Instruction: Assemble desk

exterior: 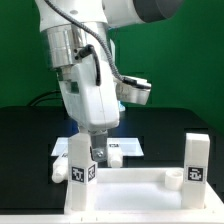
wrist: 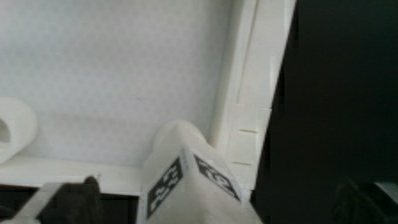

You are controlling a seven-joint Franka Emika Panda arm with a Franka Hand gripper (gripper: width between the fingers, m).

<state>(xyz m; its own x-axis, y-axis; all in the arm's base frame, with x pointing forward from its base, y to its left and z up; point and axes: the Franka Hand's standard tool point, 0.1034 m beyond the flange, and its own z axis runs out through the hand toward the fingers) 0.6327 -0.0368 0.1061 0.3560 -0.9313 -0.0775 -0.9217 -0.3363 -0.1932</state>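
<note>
The white desk tabletop [exterior: 130, 192] lies rim-up at the front of the black table. One white tagged leg [exterior: 80, 165] stands upright at its corner on the exterior view's left, and a second leg [exterior: 195, 160] stands at the corner on the right. My gripper [exterior: 92, 140] is lowered over the left leg. In the wrist view the leg [wrist: 196, 175] runs down between my dark fingers [wrist: 71, 200] to the panel [wrist: 125, 70] beside its rim [wrist: 249, 90]. The fingers stand wide on either side of the leg, with a gap on one side. The gripper looks open.
The marker board [exterior: 128, 148] lies flat behind the tabletop. A round socket [exterior: 172, 178] shows near the right leg, and another socket [wrist: 11, 130] shows in the wrist view. The arm's bulk hides the table's back middle.
</note>
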